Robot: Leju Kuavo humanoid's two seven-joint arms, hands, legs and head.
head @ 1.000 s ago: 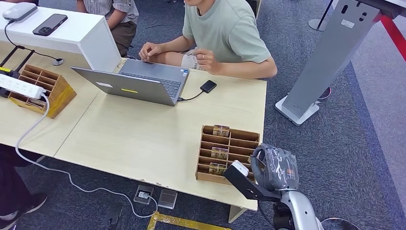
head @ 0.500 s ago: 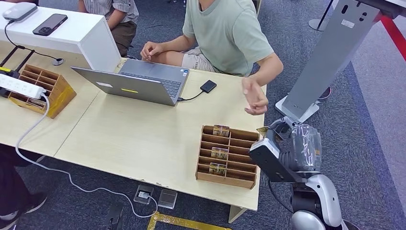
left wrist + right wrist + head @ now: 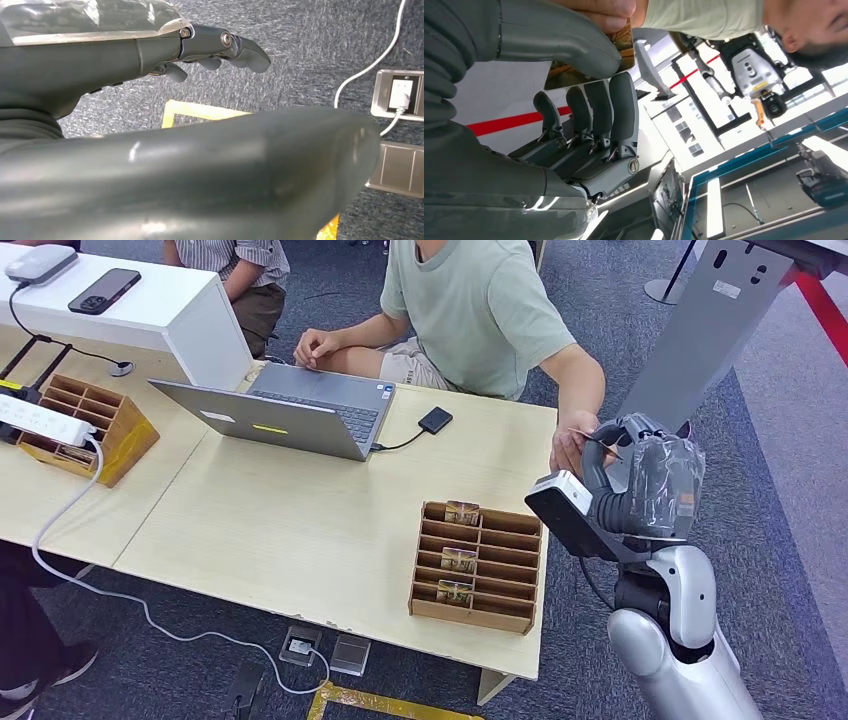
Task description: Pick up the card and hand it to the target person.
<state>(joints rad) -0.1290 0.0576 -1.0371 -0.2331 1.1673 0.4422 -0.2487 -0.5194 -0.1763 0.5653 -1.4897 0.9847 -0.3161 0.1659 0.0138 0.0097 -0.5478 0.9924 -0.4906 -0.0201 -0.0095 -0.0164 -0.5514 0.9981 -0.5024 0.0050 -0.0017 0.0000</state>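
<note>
My right hand (image 3: 640, 475) sits at the right of the head frame, raised beyond the tabletop (image 3: 300, 520) edge, with the card (image 3: 590, 438) pinched at its tip. The right wrist view shows it better: the card (image 3: 591, 57) is clamped flat between the thick thumb and the darker fingers (image 3: 624, 107), and the person's hand (image 3: 606, 10) has closed on the card's free end at the top of that frame. In the head view the person's hand (image 3: 568, 445) meets mine right at the card. I judge the card to be thin, light and fairly stiff, with a glossy printed face that could slide under weak pressure. It should bend rather than break, so a flat pinch across both faces, near one edge, suits it and leaves the other end free for the taker. The handover looks nearly complete; the risk is a tug against my pinch creasing it. My left hand (image 3: 215, 47) hangs over the carpet, fingers loosely extended, holding nothing. The wooden card rack (image 3: 475, 565) stays on the tabletop at lower centre.
</note>
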